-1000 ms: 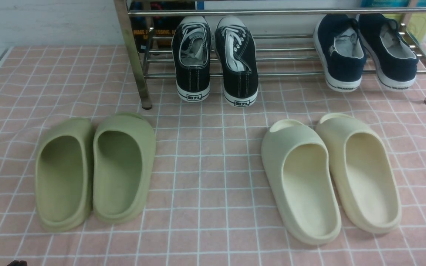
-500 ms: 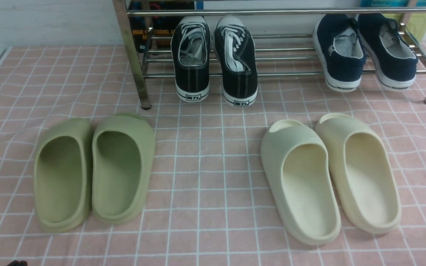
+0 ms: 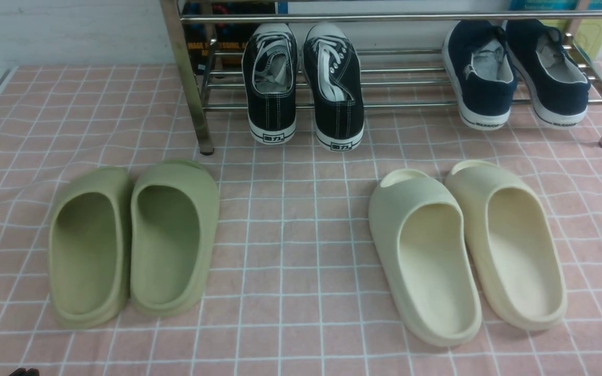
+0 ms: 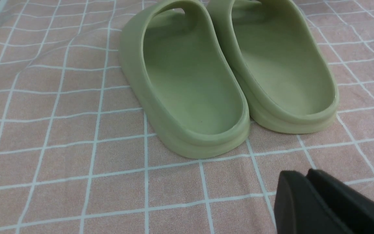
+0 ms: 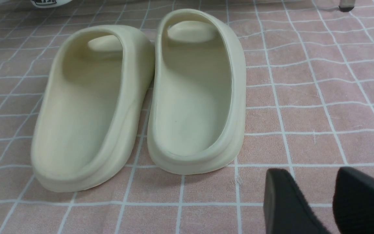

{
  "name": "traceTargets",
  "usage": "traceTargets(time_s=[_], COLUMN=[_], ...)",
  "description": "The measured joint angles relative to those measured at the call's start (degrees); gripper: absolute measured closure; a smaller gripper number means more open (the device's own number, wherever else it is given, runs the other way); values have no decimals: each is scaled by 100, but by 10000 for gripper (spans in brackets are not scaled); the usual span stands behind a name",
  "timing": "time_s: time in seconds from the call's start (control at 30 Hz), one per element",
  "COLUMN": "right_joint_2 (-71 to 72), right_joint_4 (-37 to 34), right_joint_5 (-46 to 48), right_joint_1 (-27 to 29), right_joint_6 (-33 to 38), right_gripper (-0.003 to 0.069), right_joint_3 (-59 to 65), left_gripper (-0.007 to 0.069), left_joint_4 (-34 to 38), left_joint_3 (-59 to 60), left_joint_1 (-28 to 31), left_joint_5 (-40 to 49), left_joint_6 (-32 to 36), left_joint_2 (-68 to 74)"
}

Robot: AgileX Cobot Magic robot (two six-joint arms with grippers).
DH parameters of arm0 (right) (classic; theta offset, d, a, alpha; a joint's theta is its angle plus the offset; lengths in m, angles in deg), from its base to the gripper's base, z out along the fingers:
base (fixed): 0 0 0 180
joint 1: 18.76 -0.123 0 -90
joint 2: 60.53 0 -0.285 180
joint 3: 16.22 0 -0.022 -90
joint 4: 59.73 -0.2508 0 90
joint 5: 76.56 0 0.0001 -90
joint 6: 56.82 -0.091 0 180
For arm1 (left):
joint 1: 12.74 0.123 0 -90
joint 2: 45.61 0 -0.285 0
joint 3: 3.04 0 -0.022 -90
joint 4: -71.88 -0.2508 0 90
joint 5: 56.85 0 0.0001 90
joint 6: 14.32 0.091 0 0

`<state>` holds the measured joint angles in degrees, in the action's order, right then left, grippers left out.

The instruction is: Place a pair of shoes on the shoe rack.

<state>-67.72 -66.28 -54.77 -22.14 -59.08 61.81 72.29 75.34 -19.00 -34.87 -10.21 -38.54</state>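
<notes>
The two black canvas sneakers, left (image 3: 269, 83) and right (image 3: 334, 89), stand side by side on the lower tubes of the silver shoe rack (image 3: 411, 16), toes to the back, heels overhanging the front tube. My left gripper (image 4: 305, 174) is shut and empty, low over the cloth just in front of the olive-green slides (image 4: 187, 81). My right gripper (image 5: 310, 177) is open and empty, low over the cloth in front of the cream slides (image 5: 193, 94). Both grippers are far from the sneakers. Only a dark tip (image 3: 24, 372) shows at the bottom edge of the front view.
A pair of navy blue shoes (image 3: 481, 73) sits on the rack's right part. Olive-green slides (image 3: 134, 235) lie front left, cream slides (image 3: 463, 245) front right, on the pink checked cloth (image 3: 290, 235). Rack legs (image 3: 188, 83) stand on the cloth.
</notes>
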Motion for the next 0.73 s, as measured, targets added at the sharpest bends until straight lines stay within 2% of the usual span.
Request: traceTargets(time_s=[0.73], right_joint_2=[0], right_joint_4=[0], right_joint_5=[0], right_joint_1=[0], right_joint_6=[0], right_gripper=[419], right_joint_3=[0], left_gripper=[538], left_joint_4=[0], left_joint_3=[0], left_joint_1=[0], left_joint_5=[0], left_joint_6=[0], left_joint_2=[0])
